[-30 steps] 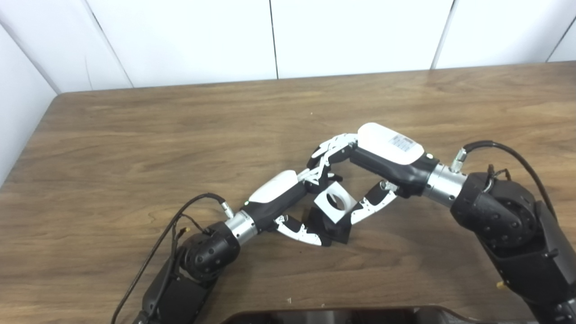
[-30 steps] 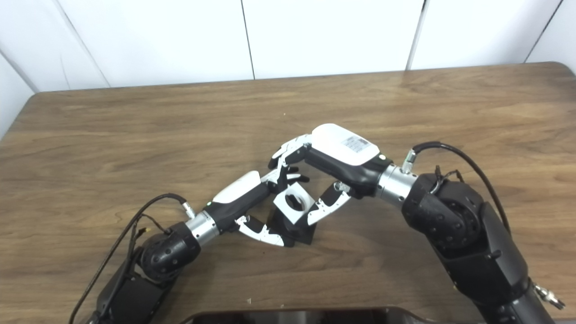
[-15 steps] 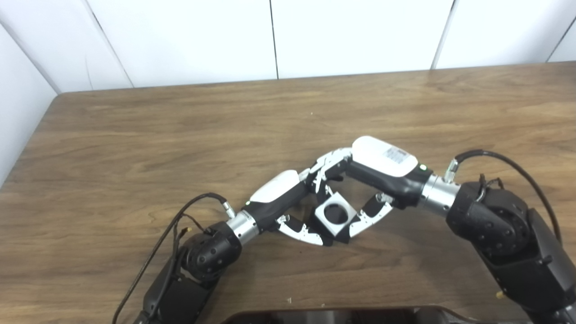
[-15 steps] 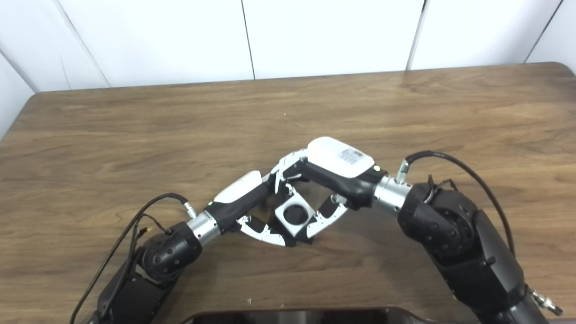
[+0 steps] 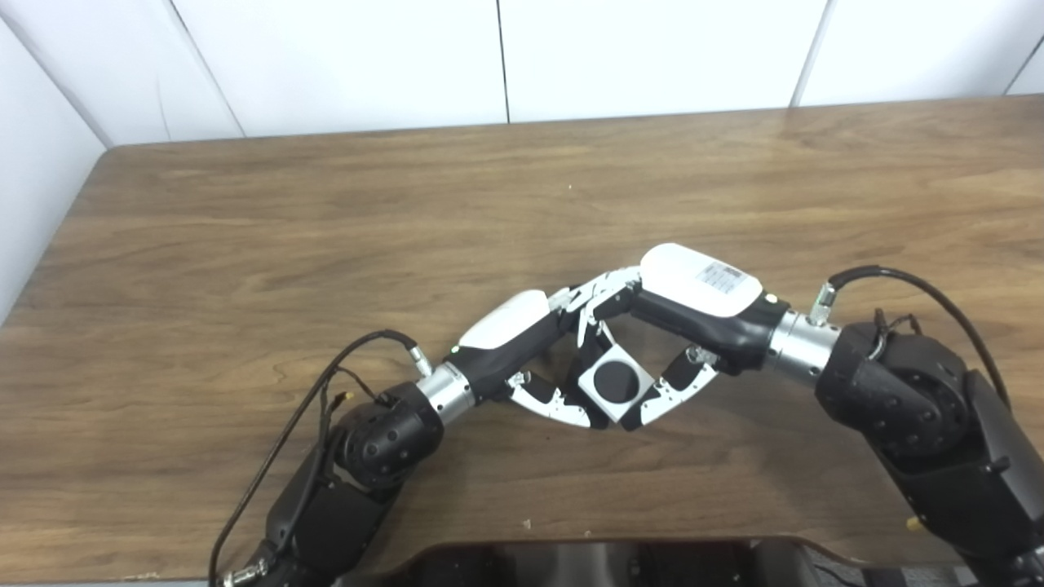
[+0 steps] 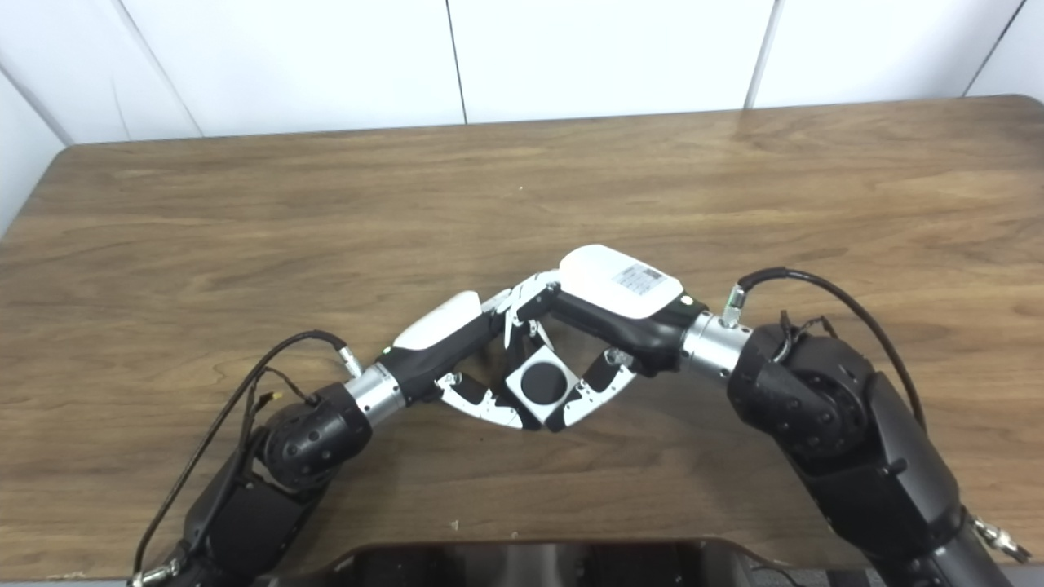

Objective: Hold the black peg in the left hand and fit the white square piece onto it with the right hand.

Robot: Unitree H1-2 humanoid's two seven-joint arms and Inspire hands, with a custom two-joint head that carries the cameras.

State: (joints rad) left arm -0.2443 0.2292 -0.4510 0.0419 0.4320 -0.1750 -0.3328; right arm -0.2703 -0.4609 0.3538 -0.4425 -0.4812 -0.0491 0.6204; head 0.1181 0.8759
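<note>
Brown wooden table [image 5: 245, 228] under both hands. Left hand [image 5: 522, 342] grips the black plastic peg [image 5: 615, 381]. Right hand [image 5: 677, 314] pinches the white square plastic piece [image 5: 598, 398] seated over it, between both thumbs.

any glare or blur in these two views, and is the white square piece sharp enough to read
Left eye view: soft glare on the table at its far right edge; the white square piece is sharp, its round hole filled dark. Right eye view: a similar sheen far right, soft shadows under both the left hand and right hand, no motion blur.
</note>
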